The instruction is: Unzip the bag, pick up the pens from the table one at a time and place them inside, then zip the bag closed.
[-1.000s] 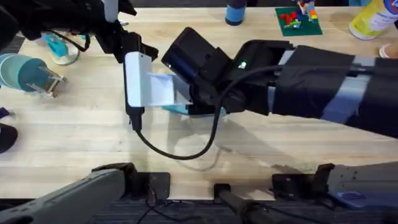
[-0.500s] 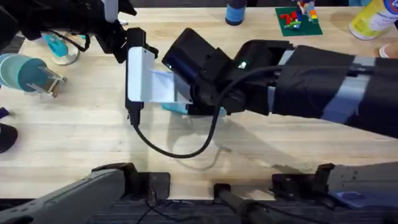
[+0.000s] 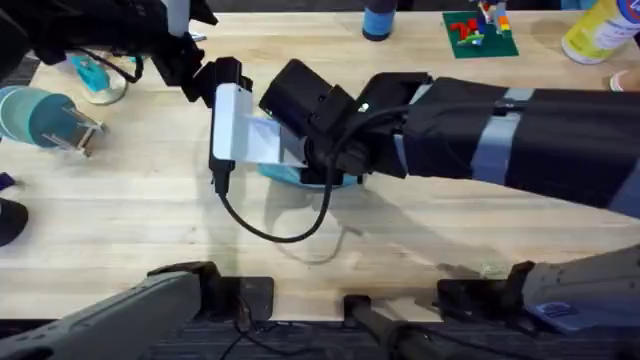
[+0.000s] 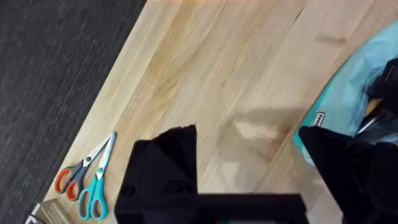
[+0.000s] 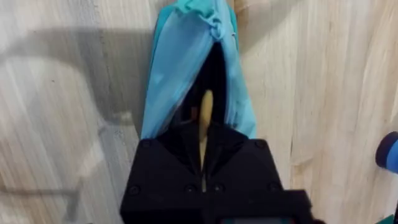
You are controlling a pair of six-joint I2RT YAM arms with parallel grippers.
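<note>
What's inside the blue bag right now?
The bag is open, and a tan pen held by the right claw pokes into its dark opening. Deeper inside is shadowed, so anything else in there can't be seen.

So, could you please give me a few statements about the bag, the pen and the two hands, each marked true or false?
1. The bag is zipped shut. False: its mouth gapes open.
2. The right hand grips a tan pen pointing into the bag's opening. True.
3. The scissors have one orange and one teal handle. True.
4. The bag is red. False: it is light blue.
5. The left hand holds the scissors. False: they lie apart on the table.
</note>
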